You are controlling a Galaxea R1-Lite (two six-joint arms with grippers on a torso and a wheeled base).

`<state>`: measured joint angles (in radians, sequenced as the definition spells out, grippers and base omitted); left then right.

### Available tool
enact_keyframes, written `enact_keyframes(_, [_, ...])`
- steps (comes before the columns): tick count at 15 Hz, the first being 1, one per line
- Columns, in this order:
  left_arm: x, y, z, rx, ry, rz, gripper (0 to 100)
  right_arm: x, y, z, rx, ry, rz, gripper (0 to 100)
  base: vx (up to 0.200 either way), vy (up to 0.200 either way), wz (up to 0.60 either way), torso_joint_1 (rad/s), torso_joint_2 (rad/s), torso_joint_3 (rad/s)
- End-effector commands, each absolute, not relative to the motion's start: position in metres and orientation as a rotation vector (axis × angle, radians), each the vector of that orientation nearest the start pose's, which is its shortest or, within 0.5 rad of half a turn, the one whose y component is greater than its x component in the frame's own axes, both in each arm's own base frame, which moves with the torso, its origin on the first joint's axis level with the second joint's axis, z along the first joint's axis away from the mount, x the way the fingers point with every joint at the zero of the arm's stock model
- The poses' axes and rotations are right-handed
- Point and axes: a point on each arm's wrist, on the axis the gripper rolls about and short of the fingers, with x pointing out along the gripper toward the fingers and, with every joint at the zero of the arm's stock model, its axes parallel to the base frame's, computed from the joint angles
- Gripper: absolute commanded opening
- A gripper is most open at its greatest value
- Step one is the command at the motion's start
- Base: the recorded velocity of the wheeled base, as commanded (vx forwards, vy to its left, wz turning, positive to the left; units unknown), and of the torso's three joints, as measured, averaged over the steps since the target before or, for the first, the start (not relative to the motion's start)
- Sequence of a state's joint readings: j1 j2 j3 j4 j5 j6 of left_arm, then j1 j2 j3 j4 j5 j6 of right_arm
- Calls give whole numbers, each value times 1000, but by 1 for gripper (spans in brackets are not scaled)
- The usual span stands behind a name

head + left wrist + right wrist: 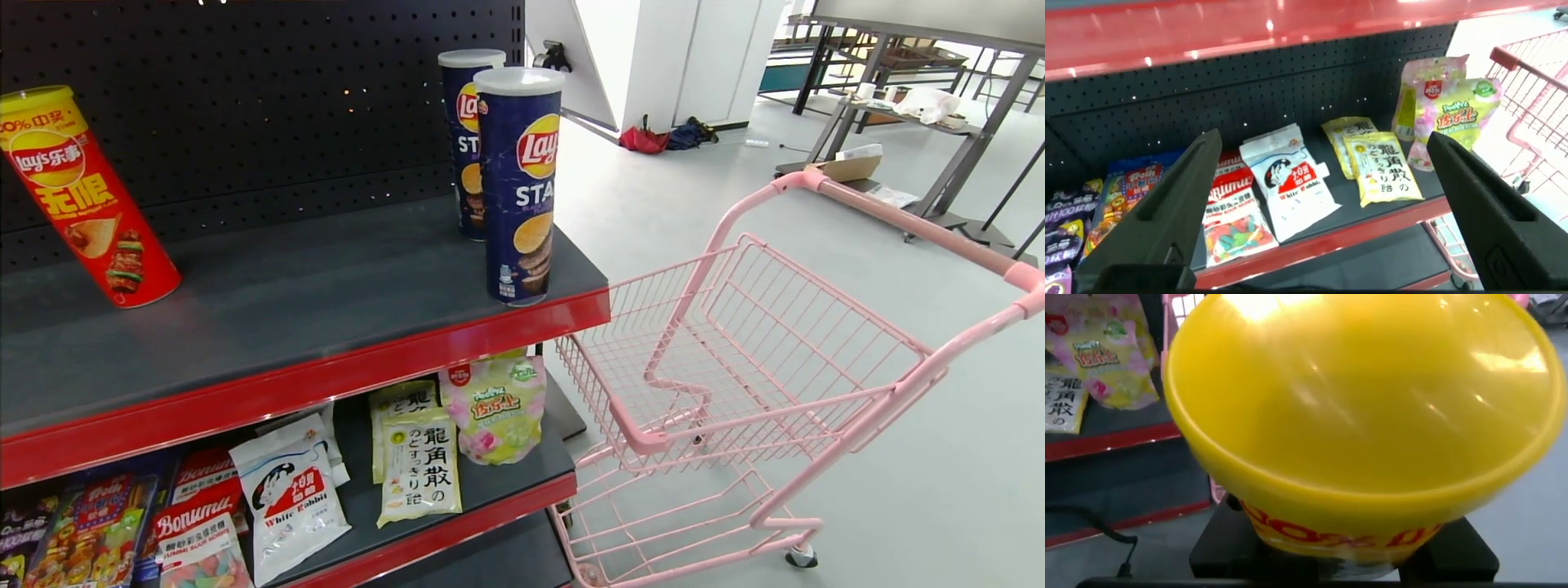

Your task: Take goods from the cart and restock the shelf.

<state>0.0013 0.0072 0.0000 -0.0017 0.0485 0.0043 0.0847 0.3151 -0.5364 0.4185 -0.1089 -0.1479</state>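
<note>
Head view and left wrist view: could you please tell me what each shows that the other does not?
Only head: the red can and two blue cans on the top shelf. Only left wrist: the open left end effector. Both: the candy bags on the lower shelf and the pink cart.

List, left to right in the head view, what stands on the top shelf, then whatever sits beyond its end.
red chip can → rear blue chip can → front blue chip can → pink cart
</note>
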Motion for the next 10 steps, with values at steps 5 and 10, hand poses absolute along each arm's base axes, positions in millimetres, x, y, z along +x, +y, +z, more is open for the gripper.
enact_keyframes(5, [-22,1,76,5,5,51,100,-37,-6,184,-186,168,-10,0,0,0,0,170,-473,-298])
enact_keyframes(10, [-22,1,76,3,5,52,100,-36,-6,183,-194,172,-6,0,0,0,0,214,-534,-327])
